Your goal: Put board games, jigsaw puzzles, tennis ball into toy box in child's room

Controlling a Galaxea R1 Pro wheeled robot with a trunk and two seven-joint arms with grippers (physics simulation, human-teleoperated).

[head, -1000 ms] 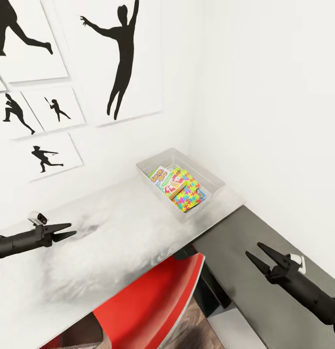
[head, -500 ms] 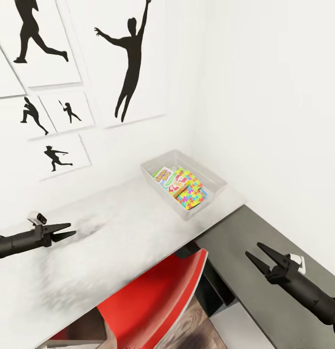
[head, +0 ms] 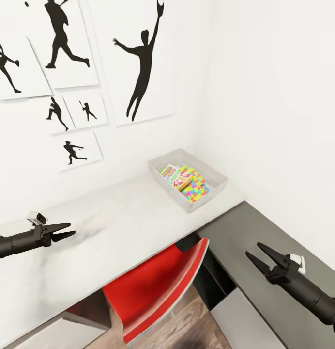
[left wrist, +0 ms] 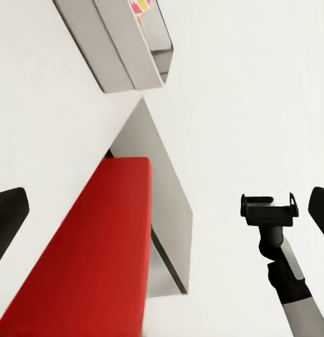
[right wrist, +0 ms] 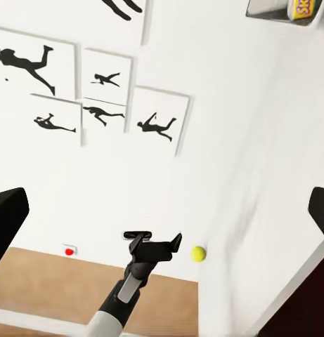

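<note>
Both your left gripper (head: 70,231) and right gripper (head: 257,255) are wide open and empty, so head for the tennis ball (right wrist: 198,253) low-centre in the right wrist view, then the toy box (head: 160,172) right of centre.

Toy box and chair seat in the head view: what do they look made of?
Toy box: seemingly thin translucent grey plastic, since its walls look pale and glossy. Chair seat: likely moulded red plastic, smooth, uniformly coloured, slightly sheened. Renders leave both uncertain.

The grey toy box (head: 213,186) sits at the table's (head: 124,218) far corner. Inside lie SKIP-BO board games (head: 173,175) and a jigsaw puzzle (head: 194,190). The tennis ball (right wrist: 198,253) rests on the table.
</note>
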